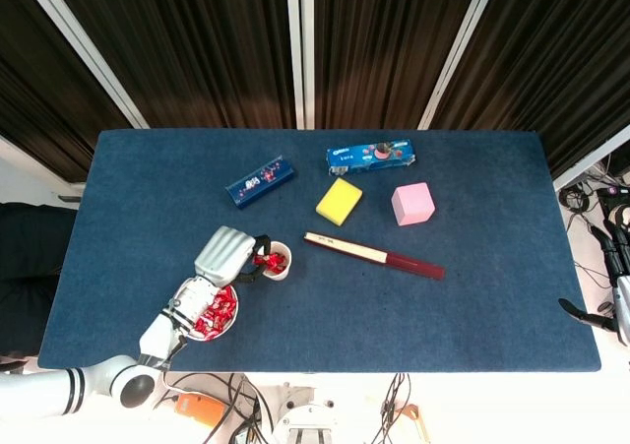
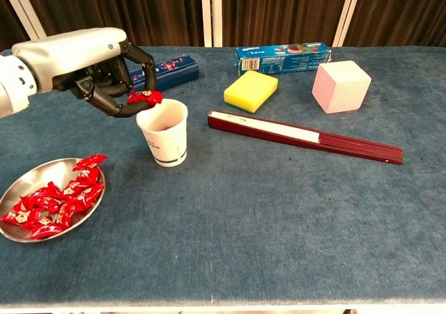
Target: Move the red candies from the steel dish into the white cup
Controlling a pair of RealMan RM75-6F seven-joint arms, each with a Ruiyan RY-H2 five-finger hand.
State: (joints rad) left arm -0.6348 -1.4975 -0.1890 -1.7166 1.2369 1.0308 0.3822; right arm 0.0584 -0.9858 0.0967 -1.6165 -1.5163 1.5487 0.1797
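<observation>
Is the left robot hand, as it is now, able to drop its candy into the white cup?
Probably yes: the left robot hand pinches a red candy right above the white cup's open rim, nothing between.

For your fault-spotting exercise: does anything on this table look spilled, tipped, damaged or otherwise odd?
Nothing stands out. The white cup stands upright, the red candies sit inside the steel dish, and the left hand holds one candy over the cup's rim.

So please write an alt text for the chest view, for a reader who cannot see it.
The robot's left hand pinches a red candy just above the rim of a white cup on a blue table. A steel dish of red candies sits at the front left; a closed fan, yellow sponge and pink cube lie behind.
</observation>
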